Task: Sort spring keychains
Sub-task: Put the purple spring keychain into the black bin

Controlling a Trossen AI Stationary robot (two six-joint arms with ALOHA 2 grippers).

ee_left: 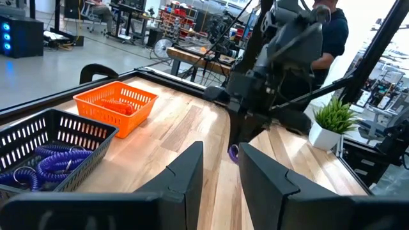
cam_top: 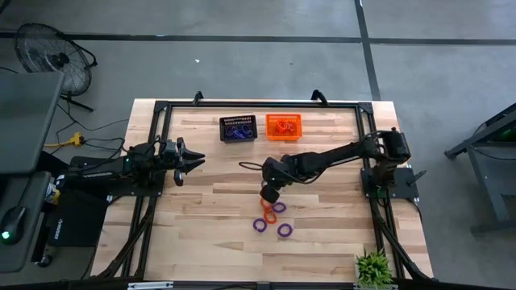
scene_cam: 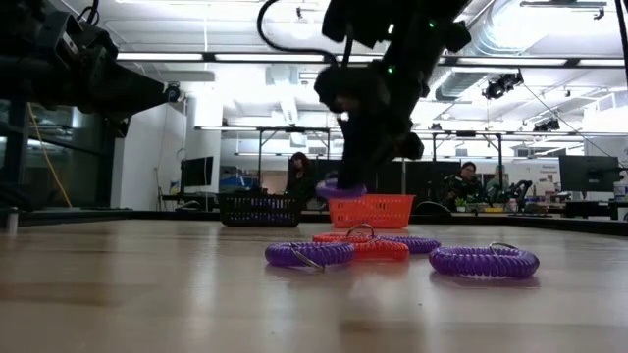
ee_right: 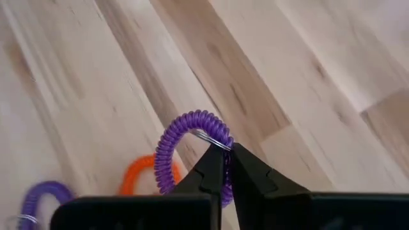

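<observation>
Nearest us, our right gripper (ee_right: 223,167) has its fingers pinched on a purple spring keychain (ee_right: 192,137), lifted clear of the bench (cam_top: 210,217) above the loose purple and orange keychains (scene_cam: 392,251), so we judge the pick done and the carry due. Farther off, the black basket (cam_top: 239,128) holds purple coils; we must reach it and release. Our left gripper (cam_top: 187,160) waits, fingers part-open.
</observation>
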